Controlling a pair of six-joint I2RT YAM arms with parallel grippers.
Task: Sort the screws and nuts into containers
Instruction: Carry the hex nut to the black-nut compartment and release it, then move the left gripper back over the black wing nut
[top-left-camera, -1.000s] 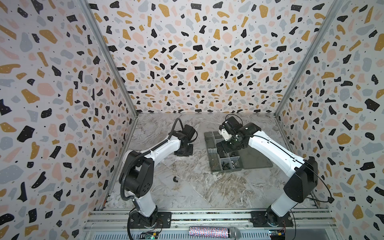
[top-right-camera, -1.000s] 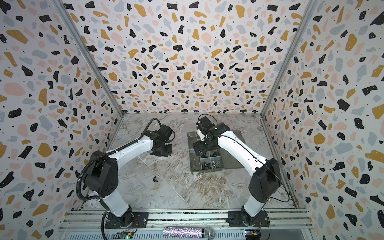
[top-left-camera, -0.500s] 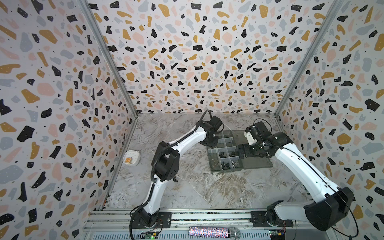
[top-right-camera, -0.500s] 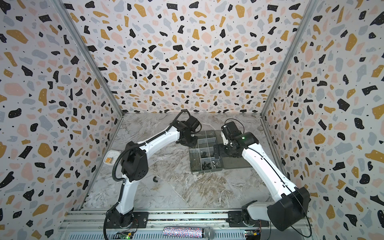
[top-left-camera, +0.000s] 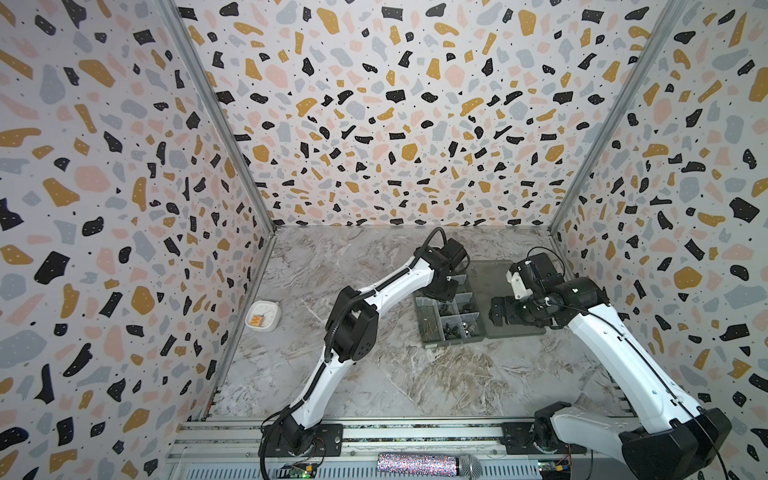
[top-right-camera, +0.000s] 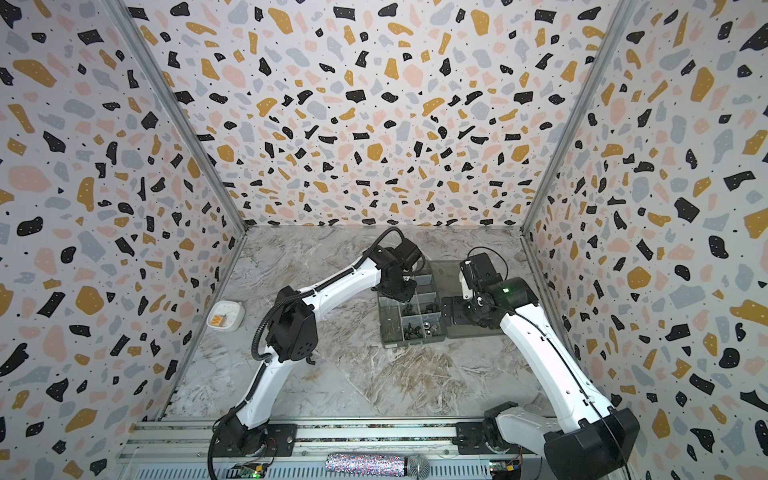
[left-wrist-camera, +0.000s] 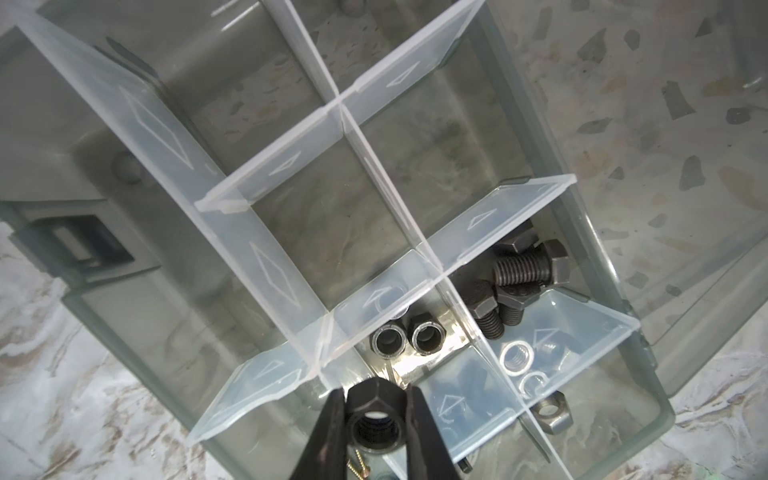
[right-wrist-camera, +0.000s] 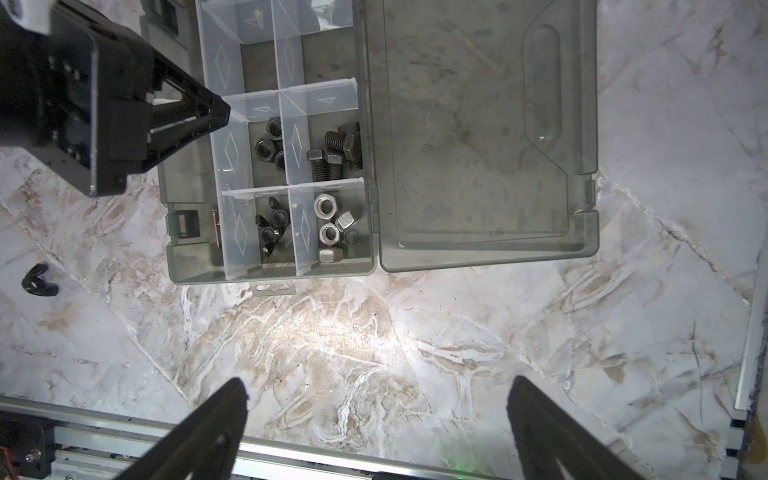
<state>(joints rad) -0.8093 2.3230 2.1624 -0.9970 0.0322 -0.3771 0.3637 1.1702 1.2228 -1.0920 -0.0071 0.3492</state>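
The left gripper (left-wrist-camera: 376, 392) pinches a black nut (left-wrist-camera: 376, 422), the right gripper (right-wrist-camera: 378, 386) gapes empty; dropped now, the nut may clip the divider (left-wrist-camera: 266, 374) just beyond the fingers (left-wrist-camera: 328, 432).

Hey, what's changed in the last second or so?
The left gripper, shut on a black nut, swung from the table left of the box to above its compartments. The right gripper, open, drew back from over the compartments to above the lid. The box and lid stayed put.
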